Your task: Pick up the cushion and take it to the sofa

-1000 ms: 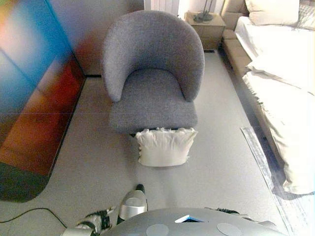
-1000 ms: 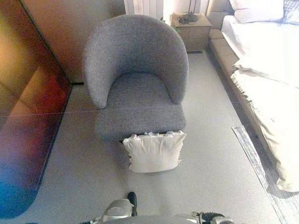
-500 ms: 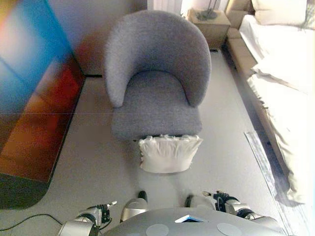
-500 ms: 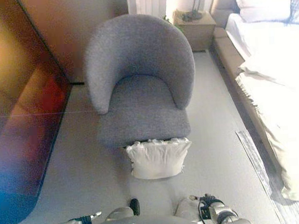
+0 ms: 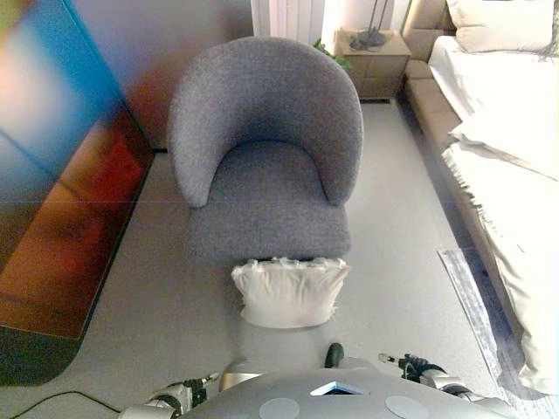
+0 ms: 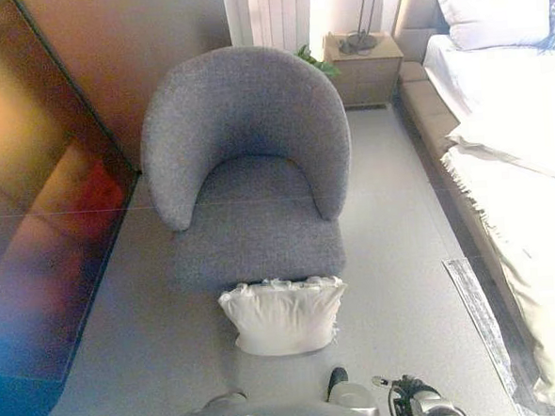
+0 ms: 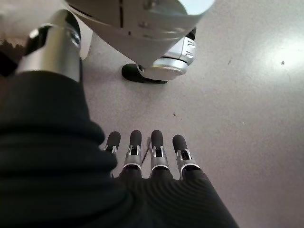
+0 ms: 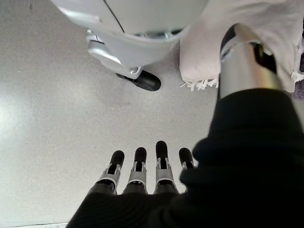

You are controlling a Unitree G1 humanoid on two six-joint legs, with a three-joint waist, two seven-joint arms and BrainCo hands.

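So the cushion (image 5: 289, 291) is lying on the floor, touching the armchair's (image 5: 265, 148) front edge, long side across. Both hands, left (image 7: 152, 159) and right (image 8: 142, 173), hang low with fingers straight and empty, and the right looks slightly nearer.

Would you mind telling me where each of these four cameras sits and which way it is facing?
Left eye view: on the head, looking down at the white cushion on the floor against the grey armchair, bed to the right; both hands at the bottom edge.
Right eye view: beside it, same scene slightly offset.
Left wrist view: on the left arm, looking down along the left hand at bare floor.
Right wrist view: on the right arm, along the right hand; shares the cushion's fringed corner with the eye views.
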